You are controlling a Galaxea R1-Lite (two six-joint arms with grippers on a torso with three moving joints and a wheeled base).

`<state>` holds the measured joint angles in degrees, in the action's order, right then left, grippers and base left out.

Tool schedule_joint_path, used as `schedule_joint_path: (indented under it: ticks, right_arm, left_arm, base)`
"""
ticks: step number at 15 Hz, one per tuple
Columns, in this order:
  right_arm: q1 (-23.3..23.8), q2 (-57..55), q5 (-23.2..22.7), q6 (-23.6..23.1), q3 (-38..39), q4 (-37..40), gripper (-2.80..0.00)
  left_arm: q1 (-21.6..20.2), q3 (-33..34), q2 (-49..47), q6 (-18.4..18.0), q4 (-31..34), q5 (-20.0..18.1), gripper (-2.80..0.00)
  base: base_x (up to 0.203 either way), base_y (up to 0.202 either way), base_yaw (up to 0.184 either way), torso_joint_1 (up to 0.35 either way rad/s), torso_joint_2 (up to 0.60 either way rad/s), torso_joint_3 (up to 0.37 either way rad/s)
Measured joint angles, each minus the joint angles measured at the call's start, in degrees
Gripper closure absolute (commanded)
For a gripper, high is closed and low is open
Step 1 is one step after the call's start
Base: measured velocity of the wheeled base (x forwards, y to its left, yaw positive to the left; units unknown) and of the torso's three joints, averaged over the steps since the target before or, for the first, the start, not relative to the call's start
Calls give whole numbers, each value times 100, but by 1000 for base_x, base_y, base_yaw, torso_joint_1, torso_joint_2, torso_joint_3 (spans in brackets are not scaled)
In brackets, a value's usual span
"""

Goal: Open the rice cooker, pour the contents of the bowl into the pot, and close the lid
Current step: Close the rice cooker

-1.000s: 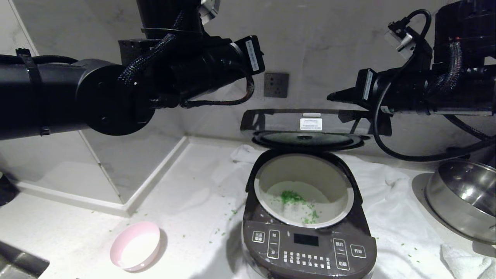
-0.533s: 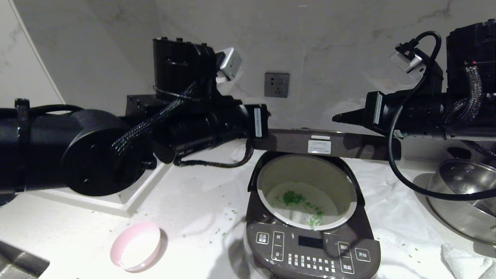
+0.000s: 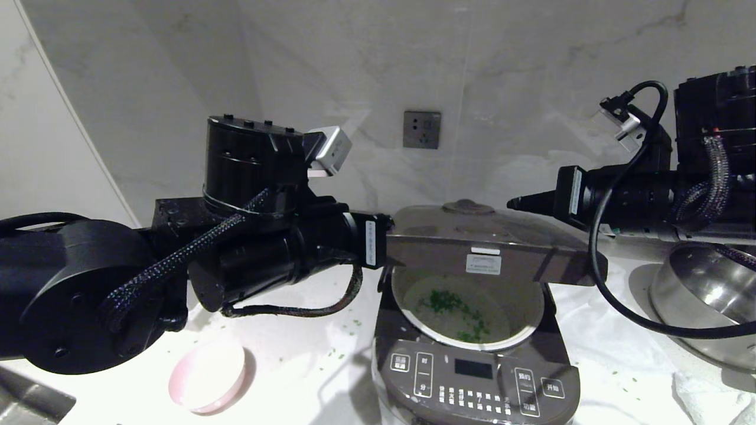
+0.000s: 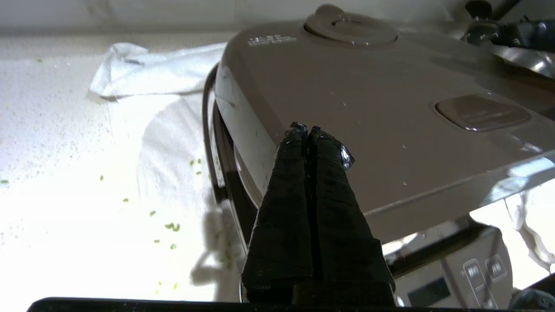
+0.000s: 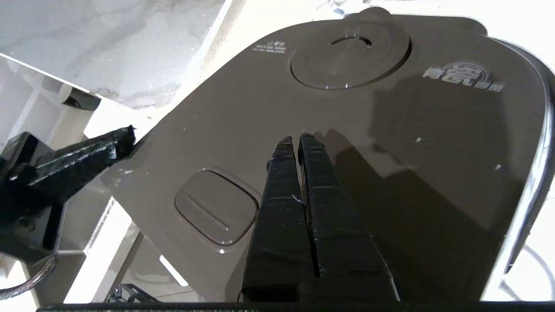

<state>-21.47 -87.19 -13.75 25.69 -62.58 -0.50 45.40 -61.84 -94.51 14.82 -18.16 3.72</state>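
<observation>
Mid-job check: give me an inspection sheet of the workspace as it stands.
Surface: white counter, green bits scattered.
Job's things: rice cooker; lid half down; pot holds white and green contents; bowl on the counter.
Clutter: steel pan; white cloth.
Grippers: left gripper and right gripper shut, tips at lid top.
Cables: black cable loops off the right arm.
Surroundings: wall socket.

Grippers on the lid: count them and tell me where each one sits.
2. The left gripper, fingers shut, presses the lid at its left edge; the right gripper, also shut, rests on the lid's top toward the right side. None seems hidden.
</observation>
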Motion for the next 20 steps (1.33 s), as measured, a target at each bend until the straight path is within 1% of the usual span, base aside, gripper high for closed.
schedule_joint_path:
  ticks: [2,4,8,10,13,17,20]
  right_arm:
    - [-79,0,-13,37,268,-182,0]
    - [-170,0,-20,172,557,-437,0]
    - [-225,75,-33,257,1047,-613,0]
    - [-242,110,-31,397,1222,-746,0]
    - [-258,139,-41,419,1482,-897,0]
    - [-293,149,-39,510,1819,-1173,0]
    - [-330,150,-39,571,1938,-1206,0]
  left_arm:
    - [30,126,-1,5,-341,-4,0]
    - [84,280,-21,2,-703,-14,0]
    - [232,534,-55,-6,-758,-26,0]
    - [254,597,-65,9,-762,-33,0]
    - [306,766,-66,13,-760,-34,0]
    - [448,1127,-52,49,-783,-41,0]
    - [560,1334,-97,124,-1041,-37,0]
  base:
    - [0,0,0,0,0,0]
    - [0,0,0,0,0,0]
    - [0,0,0,0,0,0]
    - [0,0,0,0,0,0]
    - [0,0,0,0,0,0]
    - [0,0,0,0,0,0]
    - [0,0,0,0,0,0]
